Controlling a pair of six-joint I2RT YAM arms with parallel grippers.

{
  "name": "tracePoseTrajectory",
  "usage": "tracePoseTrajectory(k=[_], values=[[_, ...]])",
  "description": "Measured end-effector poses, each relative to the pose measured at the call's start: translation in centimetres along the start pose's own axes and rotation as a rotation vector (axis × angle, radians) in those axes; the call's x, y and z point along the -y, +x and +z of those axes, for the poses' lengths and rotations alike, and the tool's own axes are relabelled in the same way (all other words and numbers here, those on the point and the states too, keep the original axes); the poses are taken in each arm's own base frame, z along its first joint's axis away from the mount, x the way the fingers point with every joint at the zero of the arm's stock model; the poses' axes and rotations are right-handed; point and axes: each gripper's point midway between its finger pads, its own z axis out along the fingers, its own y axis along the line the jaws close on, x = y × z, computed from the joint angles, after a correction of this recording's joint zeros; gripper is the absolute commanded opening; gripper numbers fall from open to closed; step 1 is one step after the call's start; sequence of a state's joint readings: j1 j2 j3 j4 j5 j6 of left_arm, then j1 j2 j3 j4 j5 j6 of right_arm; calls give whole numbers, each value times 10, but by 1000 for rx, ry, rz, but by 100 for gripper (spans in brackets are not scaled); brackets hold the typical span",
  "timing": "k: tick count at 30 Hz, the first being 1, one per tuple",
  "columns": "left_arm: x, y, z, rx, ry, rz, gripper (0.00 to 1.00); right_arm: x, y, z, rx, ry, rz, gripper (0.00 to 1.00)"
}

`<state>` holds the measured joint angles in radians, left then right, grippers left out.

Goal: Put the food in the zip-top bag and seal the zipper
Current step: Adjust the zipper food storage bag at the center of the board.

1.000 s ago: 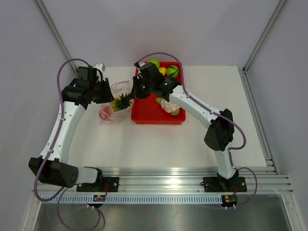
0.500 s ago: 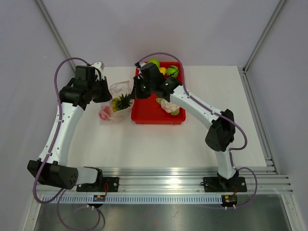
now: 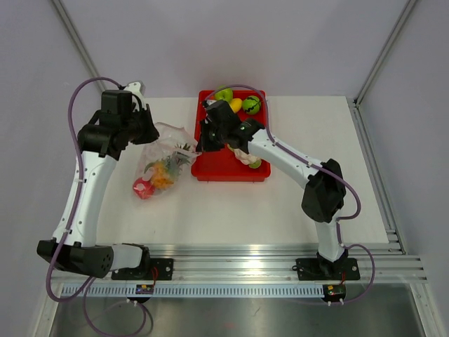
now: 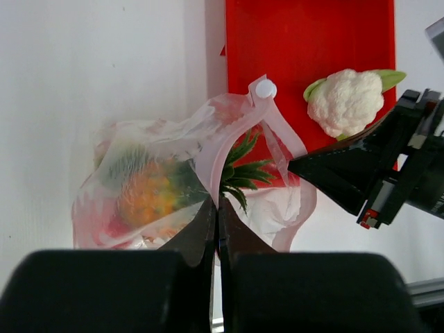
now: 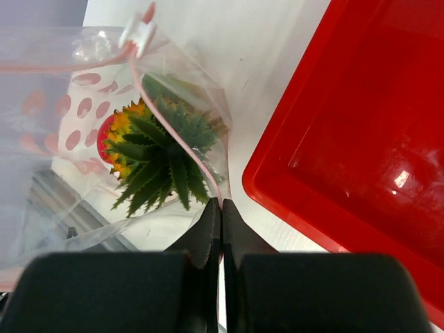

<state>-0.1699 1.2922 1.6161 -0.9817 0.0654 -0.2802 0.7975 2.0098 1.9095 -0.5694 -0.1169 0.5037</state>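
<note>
1. The zip-top bag [image 4: 139,146], clear and crinkled, is slumped on the worktop [image 3: 231,210] just left of the red tray [image 4: 305,41]. Its raised mouth edge is pinched by the left hand [image 4: 218,208] and the right hand [image 5: 220,208].
2. The zipper [image 5: 177,139], a thin pink strip with a white slider [image 4: 265,88], is seen unsealed, with the mouth gaping.
3. An orange pineapple [image 4: 149,198] is held inside the bag, its green leaves turned toward the mouth. A red fruit [image 3: 144,188] is seen at the bag's bottom.
4. A white cauliflower [image 4: 345,102] is laid in the tray. Two green fruits [image 3: 224,94] and a yellow fruit [image 3: 236,104] are gathered at its far end.
</note>
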Motion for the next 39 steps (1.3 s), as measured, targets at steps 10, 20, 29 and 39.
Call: tracePoseTrajectory(k=[10, 20, 29, 39], values=[[-3, -1, 7, -28, -21, 0, 0, -3, -7, -2, 19, -9, -3, 0], [3, -48, 17, 51, -14, 8, 0, -19, -51, -14, 145, -63, -6, 0], [-7, -2, 54, -79, -18, -3, 0, 22, -63, -9, 151, -7, 67, 34], [-2, -3, 55, -74, 8, -14, 0, 35, -63, -44, 181, 54, 8, 70]])
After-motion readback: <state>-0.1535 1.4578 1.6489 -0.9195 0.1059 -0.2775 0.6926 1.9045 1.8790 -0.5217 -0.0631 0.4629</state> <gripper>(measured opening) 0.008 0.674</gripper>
